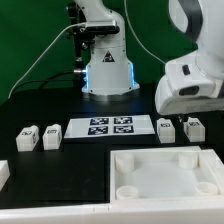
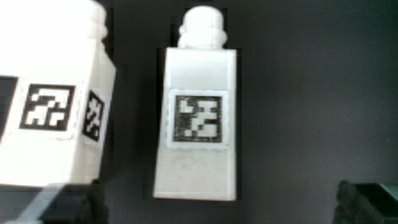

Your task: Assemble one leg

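Gripper (image 2: 217, 204) wide apart, empty, over leg (image 2: 199, 120)

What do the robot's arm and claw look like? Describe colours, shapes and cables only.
The glossy white rounded robot arm has dark joint seams. Its white pedestal base carries a glowing blue ring, and a thin pale cable trails beside it. The claw has a boxy white body and dark fingertips.

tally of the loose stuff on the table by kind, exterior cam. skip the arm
Legs: 4
Socketed white panel: 1
Marker board: 1
White part cut off at the exterior view's left edge, kind unclear: 1
Total: 7
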Tool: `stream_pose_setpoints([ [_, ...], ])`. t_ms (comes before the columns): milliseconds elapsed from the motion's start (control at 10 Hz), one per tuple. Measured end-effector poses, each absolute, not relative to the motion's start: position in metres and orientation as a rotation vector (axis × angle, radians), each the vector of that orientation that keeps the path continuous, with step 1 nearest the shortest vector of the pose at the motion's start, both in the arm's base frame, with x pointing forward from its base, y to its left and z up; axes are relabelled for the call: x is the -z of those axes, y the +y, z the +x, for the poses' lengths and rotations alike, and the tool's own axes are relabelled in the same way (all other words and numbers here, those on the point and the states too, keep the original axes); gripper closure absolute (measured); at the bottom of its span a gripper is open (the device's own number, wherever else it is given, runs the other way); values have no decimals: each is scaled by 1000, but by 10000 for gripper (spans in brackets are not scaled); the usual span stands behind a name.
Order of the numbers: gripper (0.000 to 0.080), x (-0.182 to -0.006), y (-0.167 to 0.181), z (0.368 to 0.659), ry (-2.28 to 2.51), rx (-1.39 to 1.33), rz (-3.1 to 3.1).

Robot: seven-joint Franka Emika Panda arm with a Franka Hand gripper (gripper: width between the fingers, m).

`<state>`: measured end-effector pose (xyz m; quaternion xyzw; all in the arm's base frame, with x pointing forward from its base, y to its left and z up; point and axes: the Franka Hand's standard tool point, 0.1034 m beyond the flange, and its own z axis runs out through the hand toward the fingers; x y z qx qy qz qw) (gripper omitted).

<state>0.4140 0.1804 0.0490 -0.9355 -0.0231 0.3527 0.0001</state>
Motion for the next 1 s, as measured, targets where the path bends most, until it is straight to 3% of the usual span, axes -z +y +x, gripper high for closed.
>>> stream_pose_setpoints([
  [300,151,-45,181,413,-108,-1559,-2743],
  [1000,151,-26,182,389,-168,-1566,-2725],
])
